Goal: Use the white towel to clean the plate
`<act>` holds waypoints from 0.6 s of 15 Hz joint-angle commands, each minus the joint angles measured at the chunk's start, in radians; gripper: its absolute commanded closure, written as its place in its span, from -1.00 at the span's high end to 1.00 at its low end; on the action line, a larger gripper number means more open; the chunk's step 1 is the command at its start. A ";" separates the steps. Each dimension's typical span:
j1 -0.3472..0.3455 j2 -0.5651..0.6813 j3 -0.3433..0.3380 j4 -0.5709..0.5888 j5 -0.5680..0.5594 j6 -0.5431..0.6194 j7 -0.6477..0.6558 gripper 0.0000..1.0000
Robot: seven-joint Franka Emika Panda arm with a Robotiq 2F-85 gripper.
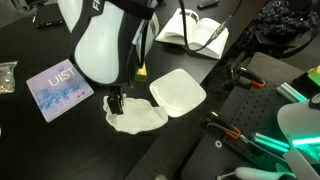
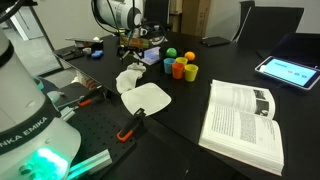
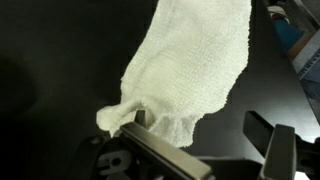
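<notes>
Black table (image 1: 30,45) – white towel (image 1: 135,118) crumpled just beside the plate (image 1: 178,92); gripper (image 3: 200,128) at the towel's edge – jaws wide apart, clamping nothing.

The room light is soft and even, throwing no hard shadows on the black bench (image 1: 60,40), which shows only a dull sheen. The plate (image 1: 178,92) and towel (image 1: 135,118) look almost washed out. A green glow (image 2: 55,162) spills along one bench edge. In the wrist view, the gripper (image 3: 200,138) is dim and blurred.
</notes>
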 commanded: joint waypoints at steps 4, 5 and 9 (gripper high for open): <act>0.040 -0.211 -0.051 -0.089 -0.036 -0.002 0.032 1.00; 0.035 -0.231 -0.070 -0.098 -0.045 0.010 0.029 1.00; 0.029 -0.270 -0.157 -0.127 -0.120 0.073 0.023 1.00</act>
